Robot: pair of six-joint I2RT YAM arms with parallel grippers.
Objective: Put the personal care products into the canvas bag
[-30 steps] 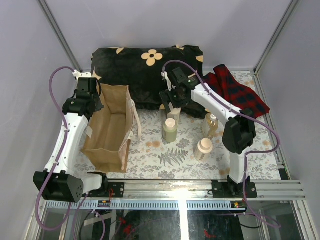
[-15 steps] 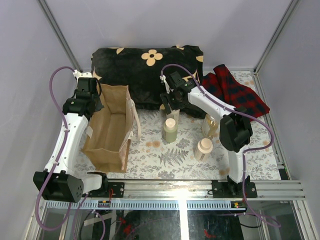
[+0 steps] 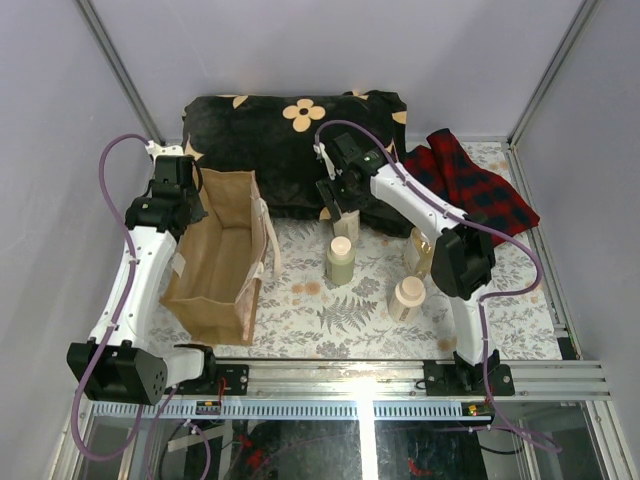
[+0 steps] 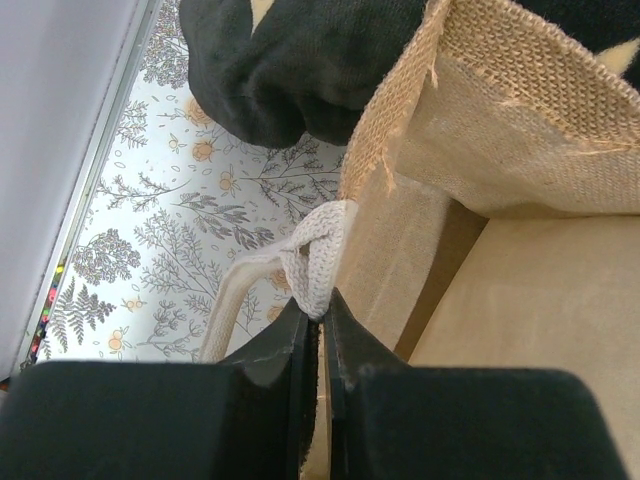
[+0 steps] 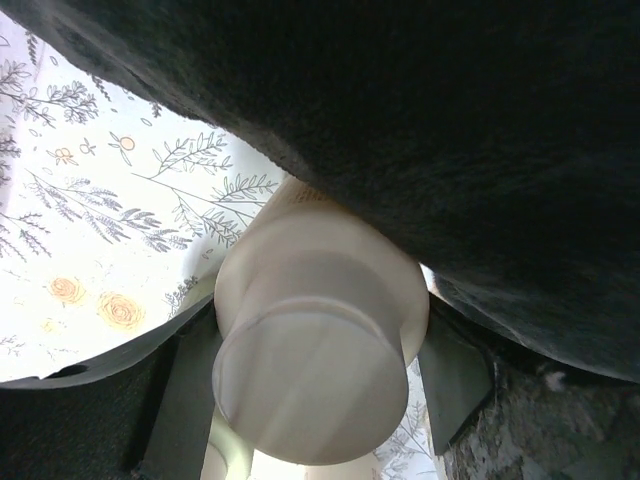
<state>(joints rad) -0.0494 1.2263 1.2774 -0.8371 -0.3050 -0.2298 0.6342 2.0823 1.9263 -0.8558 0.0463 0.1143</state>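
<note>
The left gripper (image 4: 322, 320) was all but shut, pinching the rim of the one canvas bag (image 3: 215, 265) by its pale handle (image 4: 300, 262). That arm reached up the frame's left side. The right gripper (image 3: 342, 212) was clamped on a cream bottle (image 5: 315, 360) at the black floral cloth (image 3: 290, 150) — its arm was folded back toward centre. Three more bottles stood below: the olive-green bottle (image 3: 340, 262), the amber bottle (image 3: 421, 250) and the second cream bottle (image 3: 407, 296) — four in all.
</note>
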